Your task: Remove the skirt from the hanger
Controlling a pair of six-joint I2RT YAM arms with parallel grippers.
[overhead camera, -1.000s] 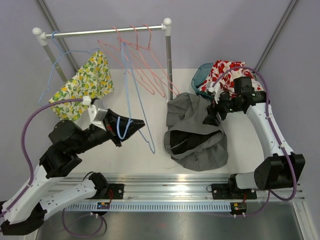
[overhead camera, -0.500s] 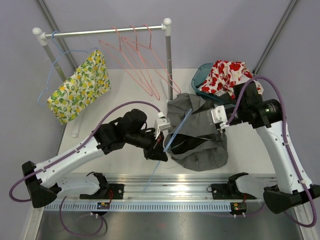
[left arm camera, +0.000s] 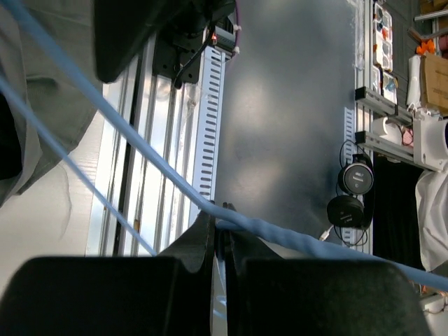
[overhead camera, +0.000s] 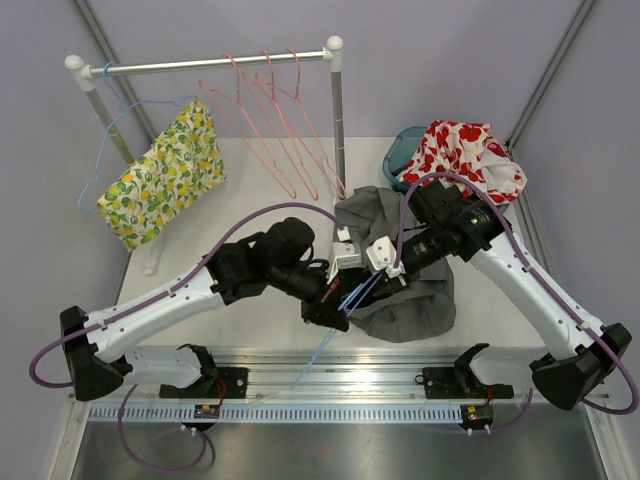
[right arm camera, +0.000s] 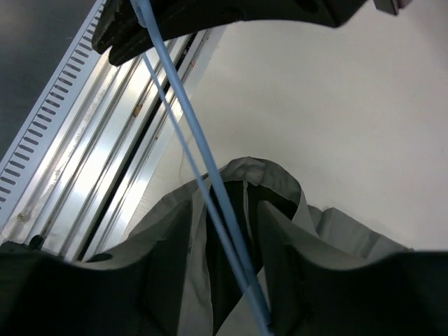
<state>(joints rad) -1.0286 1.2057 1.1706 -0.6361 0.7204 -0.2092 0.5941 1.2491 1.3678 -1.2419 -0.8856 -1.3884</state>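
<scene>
The grey skirt (overhead camera: 405,295) lies crumpled on the table right of centre. A blue wire hanger (overhead camera: 338,312) runs slanting from the skirt's near left edge out over the table's front rail. My left gripper (overhead camera: 335,308) is shut on the hanger (left arm camera: 140,150), and the wire is pinched at my left gripper's (left arm camera: 222,224) tips. My right gripper (overhead camera: 376,268) hovers at the skirt's left side. In its wrist view my right gripper (right arm camera: 225,206) stands open, with the hanger's two wires (right arm camera: 189,147) and the skirt's open waistband (right arm camera: 269,178) between its fingers.
A clothes rail (overhead camera: 215,65) at the back carries pink hangers (overhead camera: 275,115), a blue hanger (overhead camera: 105,130) and a lemon-print garment (overhead camera: 160,175). A teal basket (overhead camera: 400,150) with a red-flowered garment (overhead camera: 465,155) stands at the back right. The aluminium rail (overhead camera: 330,375) borders the near edge.
My left arm has swung right from beside the rack, carrying the blue hanger to the skirt. My right arm came from near the basket to the skirt's left side, its jaws narrowing.
</scene>
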